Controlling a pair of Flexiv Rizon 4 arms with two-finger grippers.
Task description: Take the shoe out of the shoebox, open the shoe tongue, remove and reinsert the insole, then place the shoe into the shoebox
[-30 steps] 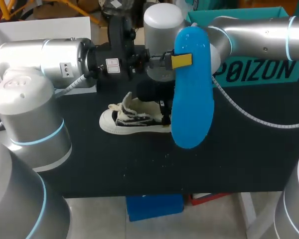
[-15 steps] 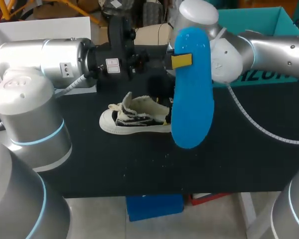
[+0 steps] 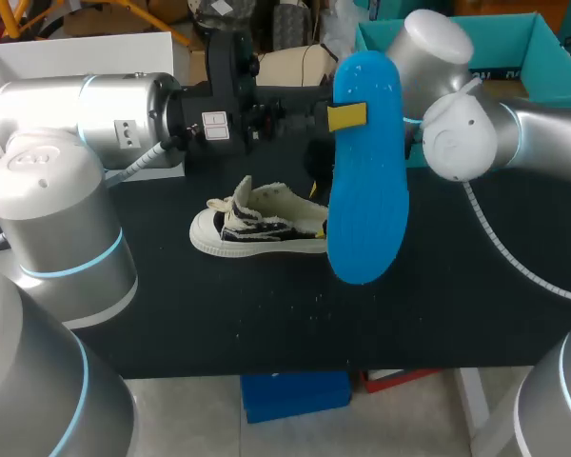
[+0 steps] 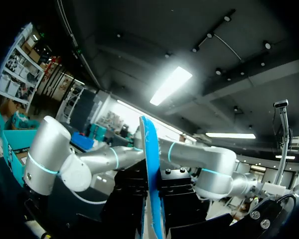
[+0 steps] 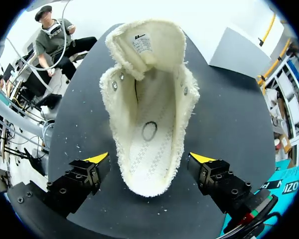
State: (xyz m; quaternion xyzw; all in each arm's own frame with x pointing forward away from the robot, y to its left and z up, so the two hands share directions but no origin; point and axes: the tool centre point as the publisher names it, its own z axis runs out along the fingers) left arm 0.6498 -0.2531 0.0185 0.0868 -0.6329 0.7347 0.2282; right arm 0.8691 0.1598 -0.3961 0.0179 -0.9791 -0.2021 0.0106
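In the head view the shoe (image 3: 257, 227) stands on its sole near the middle of the black desk (image 3: 266, 314), toe toward 9 o'clock and heel toward 3 o'clock. The left claw (image 3: 347, 116) grips the blue insole (image 3: 366, 190) near its top end, one yellow tip pressed flat on the near face. The insole hangs upright above the desk at the shoe's 3 o'clock, hiding the heel. The teal shoebox (image 3: 523, 38) stands at 1 o'clock from the shoe, well apart. The right claw (image 5: 149, 158) hangs over the heel opening with its fingers spread wide, one on either side and neither touching. Ahead of it the tongue (image 5: 149, 47) is folded back, and the inside of the shoe is bare.
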